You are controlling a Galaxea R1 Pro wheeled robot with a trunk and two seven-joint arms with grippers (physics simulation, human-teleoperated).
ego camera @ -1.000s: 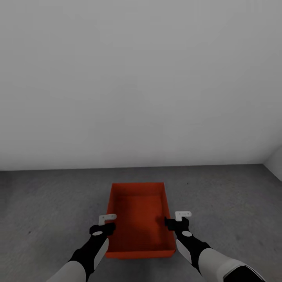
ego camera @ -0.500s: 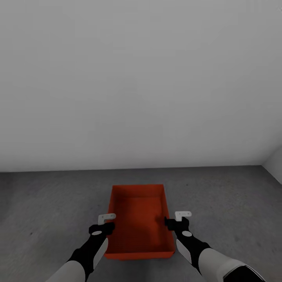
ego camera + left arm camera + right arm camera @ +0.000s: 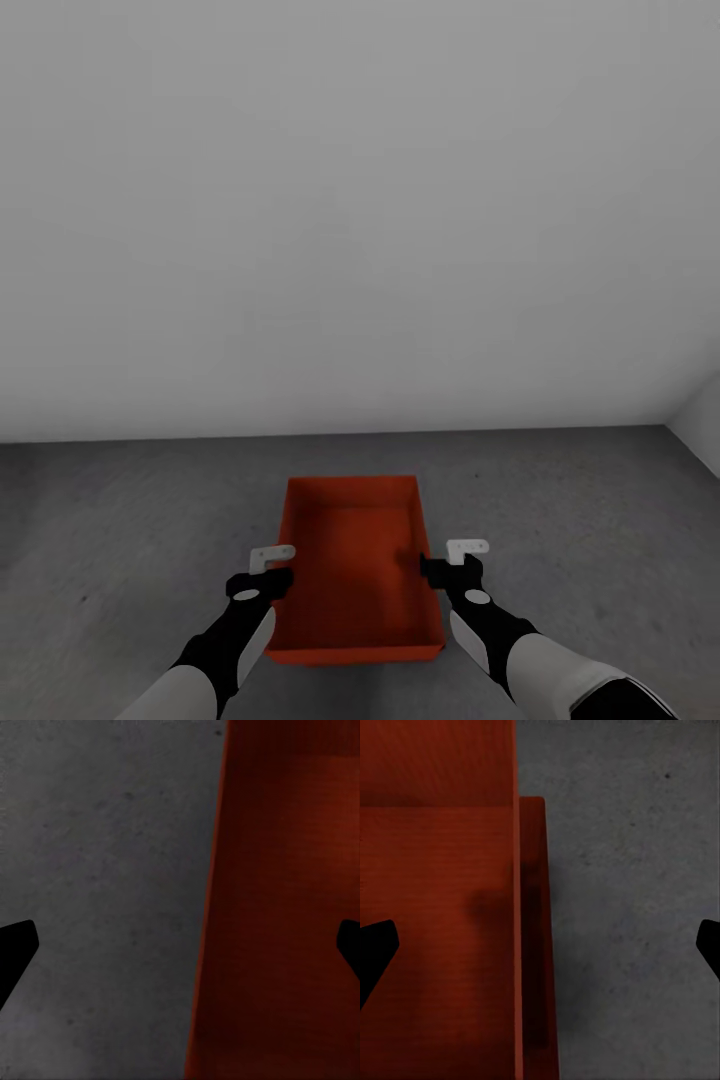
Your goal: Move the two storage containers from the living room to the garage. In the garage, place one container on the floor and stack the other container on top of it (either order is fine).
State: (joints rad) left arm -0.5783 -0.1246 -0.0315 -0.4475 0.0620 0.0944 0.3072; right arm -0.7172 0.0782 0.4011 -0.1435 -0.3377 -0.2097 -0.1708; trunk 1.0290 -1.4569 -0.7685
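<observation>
Pictured in the garage, facing a plain white wall (image 3: 360,200): left an orange-red storage container (image 3: 350,560) sitting square and open side up on the dark grey floor (image 3: 120,520), a short way out from the wall's foot. Held the left claw (image 3: 275,566) and the right claw (image 3: 452,560) wide apart above the container's two long walls, one wall between each pair of fingers in the wrist views, gripping nothing. Over the past second, kept both claws at the same spot in the head view while the wall's foot and the container slid slightly down the frame together, the container's near end moving a touch further down between the forearms. Read that as the head and trunk moving, most likely rising or easing back with the arms, and not as the container being pushed. Showed no tilt or drag in the container across that second. Judged from this that the set-down was finished and the release clean, with the arms now clearing the rim. Caught, in the right wrist view, a second red strip just outside the wall under that claw; could not tell whether that was the other container lying beneath or only the wall's outer face. Left open, therefore, whether the stack was already complete or whether a trip back to the living room remained for the second bin.
</observation>
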